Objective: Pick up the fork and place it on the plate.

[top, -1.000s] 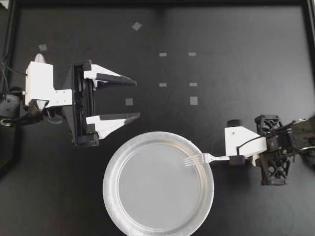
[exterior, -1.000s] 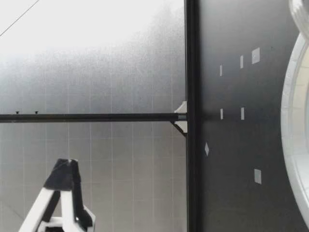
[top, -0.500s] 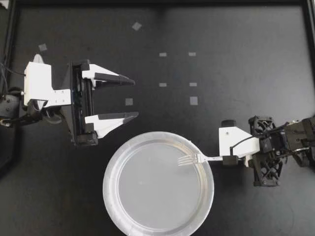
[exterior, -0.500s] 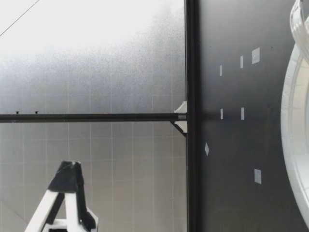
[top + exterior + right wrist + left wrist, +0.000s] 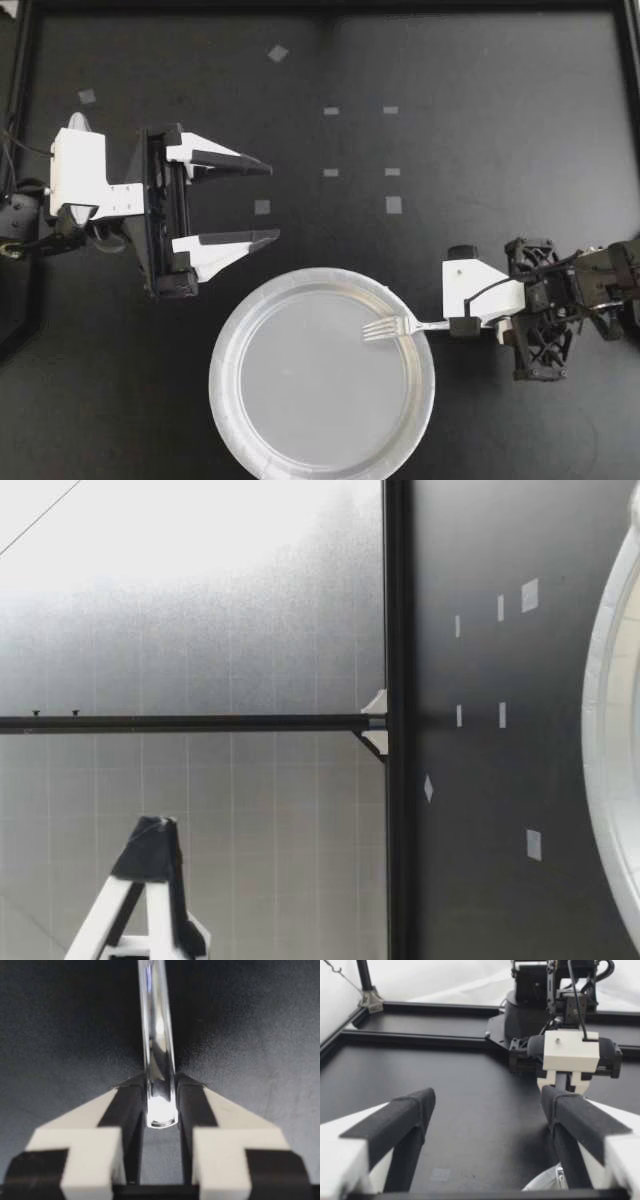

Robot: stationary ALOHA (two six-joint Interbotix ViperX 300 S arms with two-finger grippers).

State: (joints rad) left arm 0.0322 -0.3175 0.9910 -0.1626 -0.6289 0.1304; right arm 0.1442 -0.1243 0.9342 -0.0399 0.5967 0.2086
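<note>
The silver fork (image 5: 400,326) lies level, its tines over the right rim of the white plate (image 5: 250,420) and its handle running back into my right gripper (image 5: 460,325). In the right wrist view the fork's handle (image 5: 159,1060) sits between the two dark pads (image 5: 131,1105), which have opened and no longer press on it. My left gripper (image 5: 272,200) hovers beyond the plate's upper left, open and empty. In the left wrist view its fingers (image 5: 410,1115) are wide apart, and my right gripper (image 5: 568,1082) faces them from ahead. The plate's rim (image 5: 598,730) also shows in the low view.
Small grey tape squares (image 5: 393,205) dot the black table behind the plate. A black frame rail (image 5: 320,6) borders the far edge. In the low view one black-tipped finger (image 5: 150,860) of a gripper hangs above the table.
My right arm has carried the fork leftward, so the tines now reach further over the plate's rim. The left gripper has barely moved.
</note>
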